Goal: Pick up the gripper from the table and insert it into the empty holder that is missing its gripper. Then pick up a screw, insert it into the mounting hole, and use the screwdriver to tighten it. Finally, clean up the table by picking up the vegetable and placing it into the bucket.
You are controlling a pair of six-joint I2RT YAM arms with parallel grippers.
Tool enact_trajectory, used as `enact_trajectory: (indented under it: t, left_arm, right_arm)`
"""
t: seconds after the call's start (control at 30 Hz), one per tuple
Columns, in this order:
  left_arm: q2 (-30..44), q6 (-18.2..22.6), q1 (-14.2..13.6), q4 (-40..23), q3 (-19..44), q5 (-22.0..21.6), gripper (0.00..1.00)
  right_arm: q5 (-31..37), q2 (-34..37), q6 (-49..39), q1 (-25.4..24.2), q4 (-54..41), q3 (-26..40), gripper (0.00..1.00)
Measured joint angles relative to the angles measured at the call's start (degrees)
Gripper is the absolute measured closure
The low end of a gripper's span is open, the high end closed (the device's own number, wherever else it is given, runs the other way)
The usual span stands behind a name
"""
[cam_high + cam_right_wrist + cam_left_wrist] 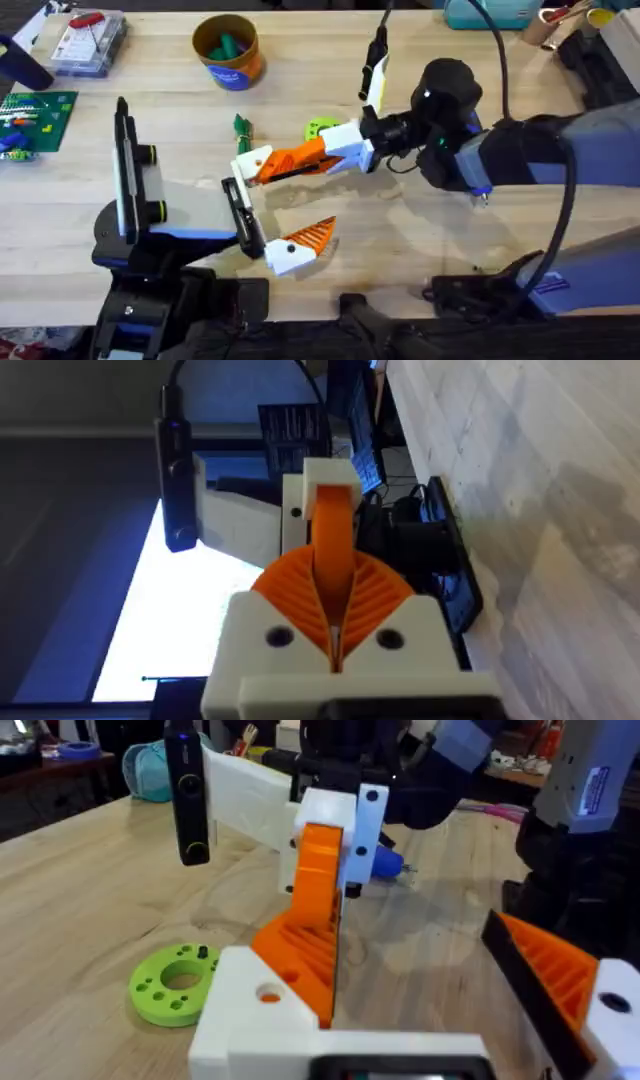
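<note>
Stretched in from the right over the middle of the table [420, 250]: right gripper [285, 163], ribbed orange pads [380, 592] closed snugly on an orange finger piece [334, 525], with no gap visible between pads and piece. Held base-first against the holder [253, 160], the white block on 1 side of the left gripper [280, 205]. From the left wrist view, orange finger piece seen held right against the holder [240, 1015], right gripper [322, 870] reaching in level from the far side. Spread wide on the left, the 2 sides well apart, nothing clamped between them; on the other side, a white block bearing an orange ribbed wedge [312, 235]. Just behind the holder, lying on the wood: the vegetable [242, 127], near a lime-green ring [320, 128] and well apart from the bucket [228, 50]. Upright near the far edge, that bucket, with green items inside. Far off at the left corner, resting on top of a clear plastic box [90, 45]: the screwdriver [88, 18], touched by neither gripper.
</note>
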Motion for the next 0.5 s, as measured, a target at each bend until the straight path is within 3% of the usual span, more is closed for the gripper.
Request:
enact_trajectory:
  t: [0.5]
  left_arm:
    - [0.0,-0.1,0.3,0.0,0.0,-0.4,0.015]
  right_arm:
    - [1.8,0.0,-4.0,2.4,-10.1,4.3,0.985]
